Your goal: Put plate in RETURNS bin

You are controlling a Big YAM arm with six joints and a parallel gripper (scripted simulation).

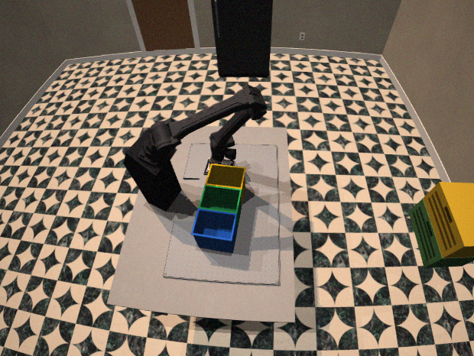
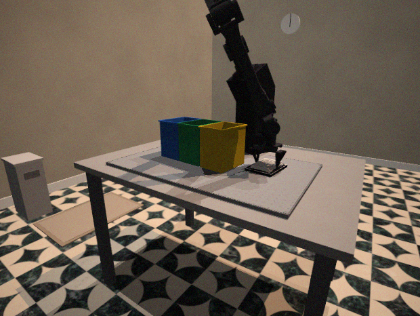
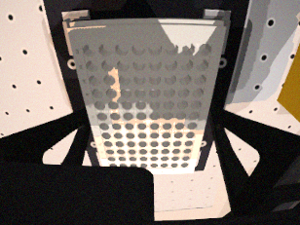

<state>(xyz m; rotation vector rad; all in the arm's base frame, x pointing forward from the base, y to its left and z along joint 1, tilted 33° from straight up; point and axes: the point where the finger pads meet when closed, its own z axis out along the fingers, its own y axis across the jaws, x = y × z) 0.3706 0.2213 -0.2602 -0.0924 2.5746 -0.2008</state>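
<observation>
The 96-well plate (image 2: 266, 164) (image 3: 146, 89) lies flat in the black nest (image 2: 270, 174) (image 3: 59, 62). My gripper (image 2: 267, 162) (image 3: 150, 113) is open, pointing down, with one finger on each side of the plate, low over the nest. Whether the fingers touch the plate cannot be told. The green bin (image 1: 221, 199) (image 2: 189, 144) stands upright in the middle of the row, between the yellow bin (image 1: 225, 176) (image 2: 220, 147) and the blue bin (image 1: 214, 224) (image 2: 169, 140), both upright. The bin labels are not readable. In the top view the arm and yellow bin partly hide the nest.
The yellow bin stands right beside the nest, and its wall shows at the right edge of the wrist view. The bins and nest stand on a perforated board (image 1: 260, 267) (image 2: 292, 200) on the table (image 1: 134, 283) (image 2: 343, 203). The arm's base stands left of the bins in the top view.
</observation>
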